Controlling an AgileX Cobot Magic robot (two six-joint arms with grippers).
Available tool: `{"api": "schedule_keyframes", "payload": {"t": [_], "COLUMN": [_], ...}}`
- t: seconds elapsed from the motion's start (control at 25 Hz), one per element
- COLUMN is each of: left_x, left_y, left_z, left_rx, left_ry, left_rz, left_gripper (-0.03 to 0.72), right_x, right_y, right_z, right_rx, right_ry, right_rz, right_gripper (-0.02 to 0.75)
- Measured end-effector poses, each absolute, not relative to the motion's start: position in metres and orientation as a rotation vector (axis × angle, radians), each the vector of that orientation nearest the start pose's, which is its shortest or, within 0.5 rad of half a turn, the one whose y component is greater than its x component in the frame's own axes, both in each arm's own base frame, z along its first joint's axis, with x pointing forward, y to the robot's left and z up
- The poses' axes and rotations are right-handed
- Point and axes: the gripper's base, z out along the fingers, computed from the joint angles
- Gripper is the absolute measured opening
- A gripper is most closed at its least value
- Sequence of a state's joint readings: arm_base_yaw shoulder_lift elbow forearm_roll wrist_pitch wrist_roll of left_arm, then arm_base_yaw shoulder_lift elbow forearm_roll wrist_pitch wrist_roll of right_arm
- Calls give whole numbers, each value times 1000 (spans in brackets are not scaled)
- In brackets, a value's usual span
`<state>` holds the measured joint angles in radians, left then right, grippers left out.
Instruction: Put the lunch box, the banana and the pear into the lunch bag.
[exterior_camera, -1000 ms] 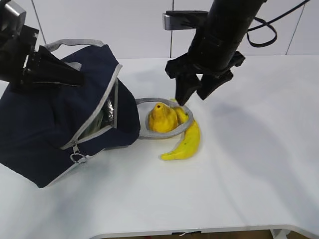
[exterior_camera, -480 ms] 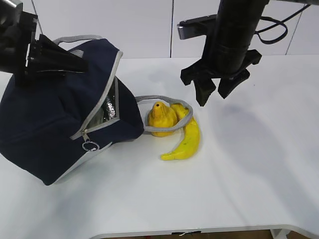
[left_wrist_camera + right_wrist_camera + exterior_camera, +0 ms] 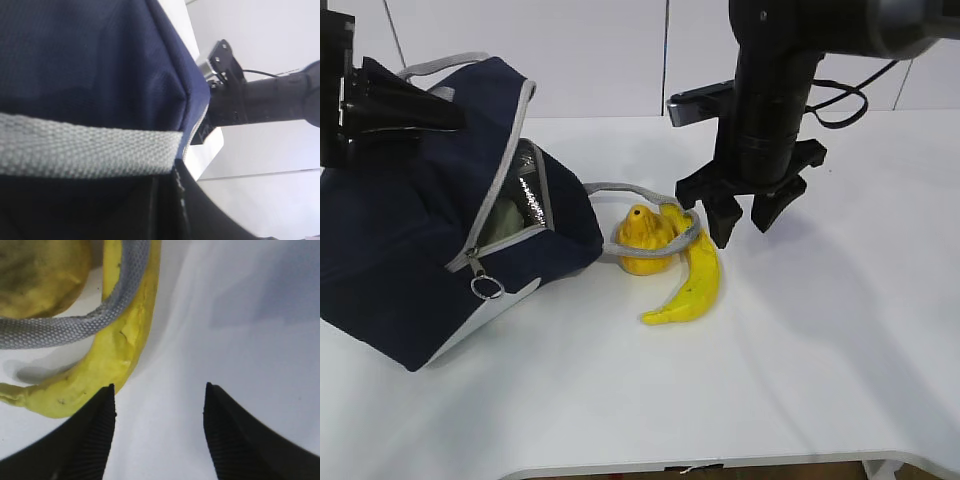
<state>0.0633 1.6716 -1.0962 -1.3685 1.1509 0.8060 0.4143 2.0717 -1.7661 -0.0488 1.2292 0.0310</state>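
The navy lunch bag [image 3: 410,240] lies tilted at the left with its zipper mouth open toward the fruit. A pale green shape inside the mouth looks like the lunch box [image 3: 504,222]. My left gripper [image 3: 390,105] is shut on the bag's top grey handle [image 3: 85,150] and holds the top up. The pear [image 3: 642,236] and the banana [image 3: 692,280] lie right of the bag, with the second handle loop [image 3: 655,248] around the pear and over the banana [image 3: 125,345]. My right gripper [image 3: 740,222] [image 3: 159,390] is open and empty, just right of the banana's upper end.
The ring pull [image 3: 485,288] hangs at the front end of the bag's mouth. Silver foil lining [image 3: 530,192] shows inside. The white table [image 3: 820,350] runs to a front edge near the bottom. White wall panels stand behind.
My left gripper pulled the bag's top left and up, and the mouth opened wider. My right gripper turned and came down beside the banana. The handle loop shifted slightly around the pear.
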Motion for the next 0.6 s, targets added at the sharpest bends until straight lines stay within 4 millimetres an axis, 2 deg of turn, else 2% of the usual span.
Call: {"api": "schedule_keyframes", "payload": {"t": [0.28, 0.6], "left_x": [328, 327], "left_y": [-61, -61], "left_z": [270, 269], "left_rx": [67, 76], "left_ry": [2280, 2288], "left_rz": [-1465, -1455], "left_gripper": [-9, -9], "right_x": [398, 403], "right_y": [177, 185], "right_z": [208, 202], "right_rx": [-532, -443], "right_ry": [3023, 2995], "right_rz": [55, 174], "right_gripper": [462, 462]}}
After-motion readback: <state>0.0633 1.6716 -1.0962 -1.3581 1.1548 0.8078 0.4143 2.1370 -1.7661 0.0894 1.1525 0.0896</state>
